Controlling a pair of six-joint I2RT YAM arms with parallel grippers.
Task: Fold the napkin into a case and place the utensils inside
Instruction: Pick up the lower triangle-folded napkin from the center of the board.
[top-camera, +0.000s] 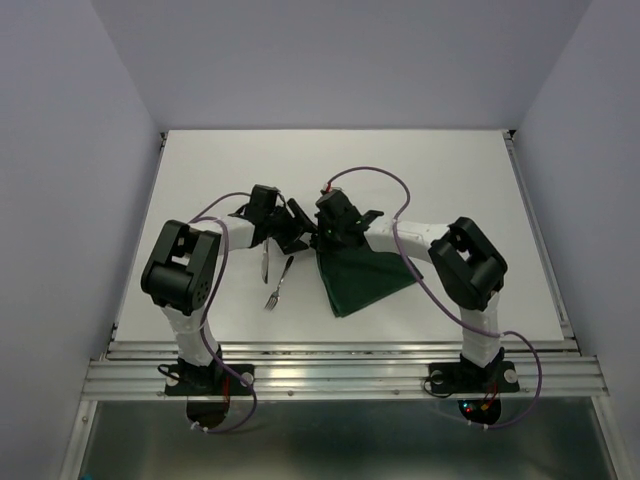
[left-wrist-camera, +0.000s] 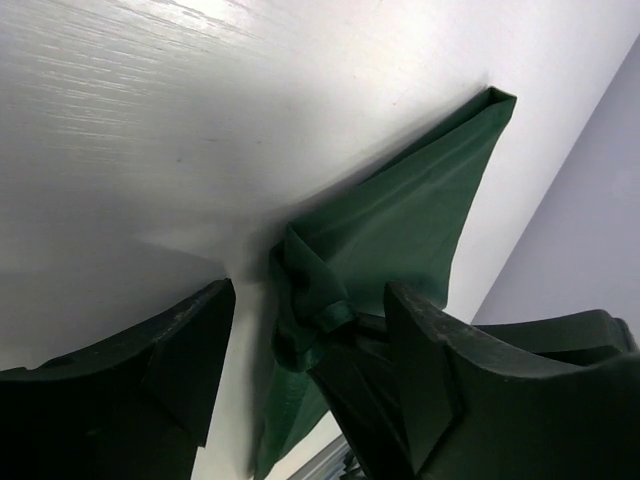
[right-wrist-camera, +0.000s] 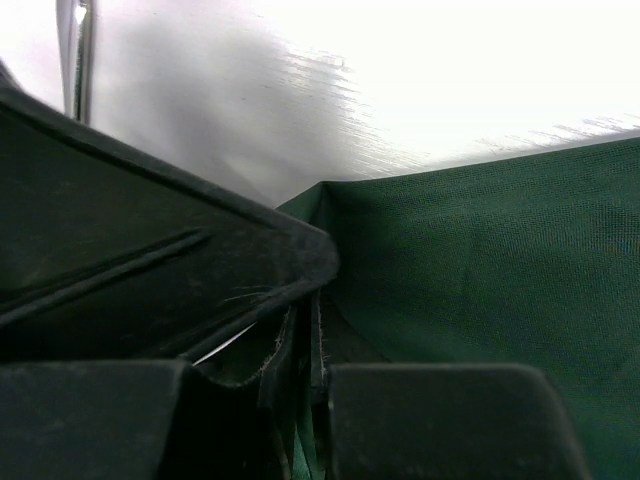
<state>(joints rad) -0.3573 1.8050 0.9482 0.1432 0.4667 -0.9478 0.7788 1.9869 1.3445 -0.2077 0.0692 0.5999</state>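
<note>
The dark green napkin (top-camera: 365, 280) lies folded in a rough triangle right of the table's middle; no case is in view. My right gripper (top-camera: 328, 238) is shut on the napkin's raised left corner, with cloth edges pinched between its jaws (right-wrist-camera: 305, 400). My left gripper (top-camera: 297, 230) stands open just left of it, its fingers (left-wrist-camera: 175, 360) on either side of the bunched corner (left-wrist-camera: 315, 300) without touching it. The utensils lie left of the cloth: the fork (top-camera: 275, 287) and the knife (top-camera: 265, 260). A silver sliver of one utensil (right-wrist-camera: 78, 45) shows in the right wrist view.
The white table (top-camera: 220, 170) is walled in by pale panels at the back and both sides. A metal rail (top-camera: 340, 350) runs along its near edge, in front of both arm bases. Purple cables (top-camera: 375, 172) loop over the arms.
</note>
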